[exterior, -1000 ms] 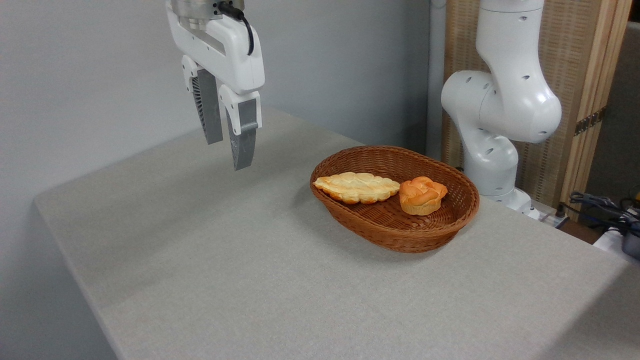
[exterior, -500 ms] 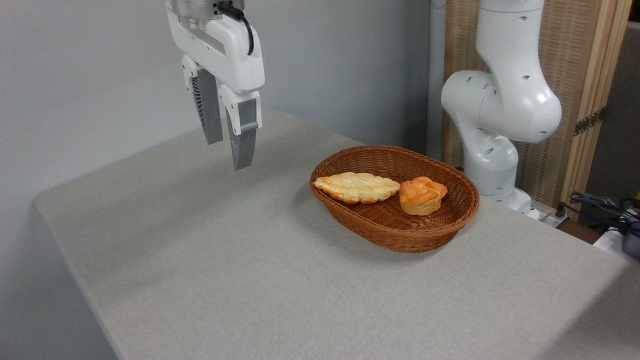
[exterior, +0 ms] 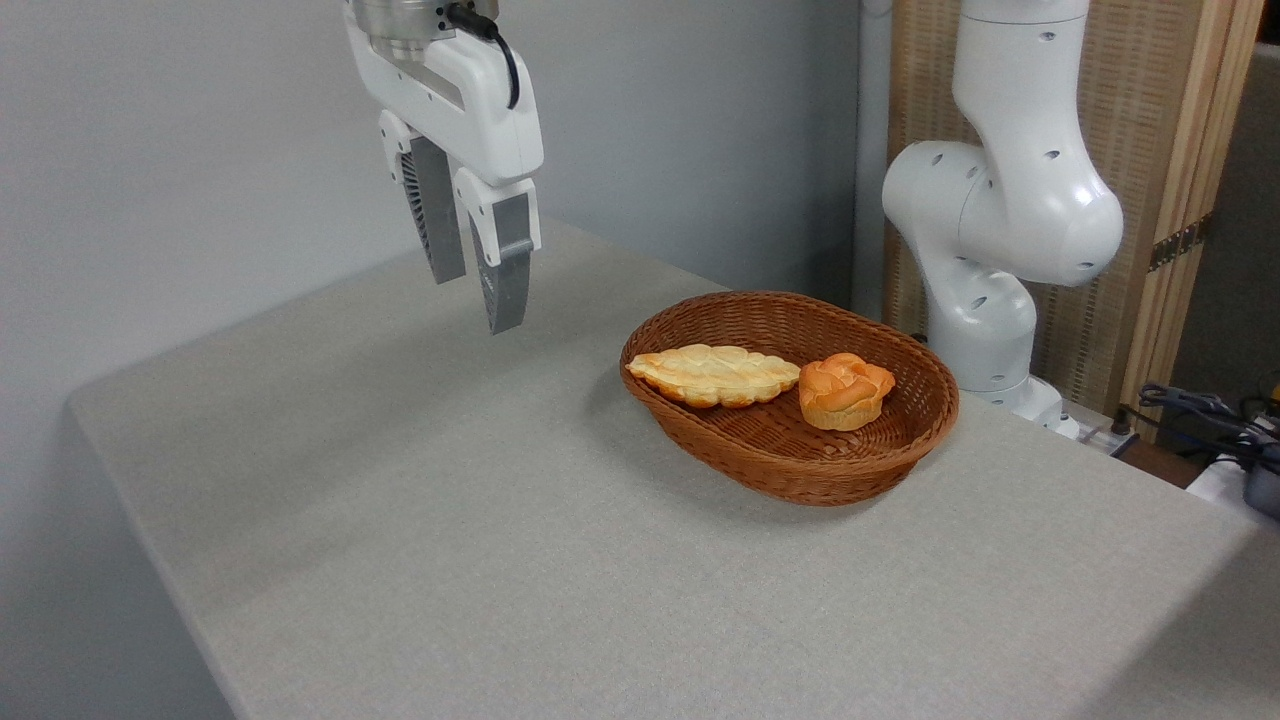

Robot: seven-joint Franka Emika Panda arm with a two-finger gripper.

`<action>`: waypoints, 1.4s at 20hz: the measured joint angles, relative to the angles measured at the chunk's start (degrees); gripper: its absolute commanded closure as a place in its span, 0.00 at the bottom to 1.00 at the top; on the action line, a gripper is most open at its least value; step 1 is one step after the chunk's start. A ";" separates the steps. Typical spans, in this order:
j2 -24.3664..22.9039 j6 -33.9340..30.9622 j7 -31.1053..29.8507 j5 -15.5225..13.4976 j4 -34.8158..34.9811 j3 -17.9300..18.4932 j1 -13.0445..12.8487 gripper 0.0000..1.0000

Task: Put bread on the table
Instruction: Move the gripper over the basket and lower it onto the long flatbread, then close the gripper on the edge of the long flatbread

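The bread (exterior: 713,374), a long flat leaf-shaped pastry with a pale yellow top and golden-orange edges, lies in the left half of a brown wicker basket (exterior: 880,458). The basket stands on the light grey speckled table (exterior: 480,520). My gripper (exterior: 478,300) hangs high above the table's far left part, well to the left of the basket and apart from the bread. Its two grey fingers (exterior: 506,268) point down with a wide gap between them, and nothing is held.
A small round orange swirled bun (exterior: 845,390) sits in the basket just right of the bread. The arm's white base (exterior: 990,230) rises behind the basket at the right. Cables (exterior: 1210,415) lie off the table's right edge.
The gripper has shifted a little to the right, toward the basket, at the same height. The bread, bun and basket have not moved.
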State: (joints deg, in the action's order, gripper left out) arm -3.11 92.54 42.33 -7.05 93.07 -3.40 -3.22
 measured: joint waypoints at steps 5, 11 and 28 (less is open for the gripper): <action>-2.02 -0.38 0.01 0.00 5.23 -1.66 -0.03 0.00; -5.74 -0.70 0.01 0.00 15.44 -2.91 -1.40 0.00; -16.02 -0.33 19.81 0.26 39.39 -2.96 -5.48 0.00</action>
State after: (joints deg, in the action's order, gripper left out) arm -19.14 92.21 62.14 -6.79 132.46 -6.36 -8.70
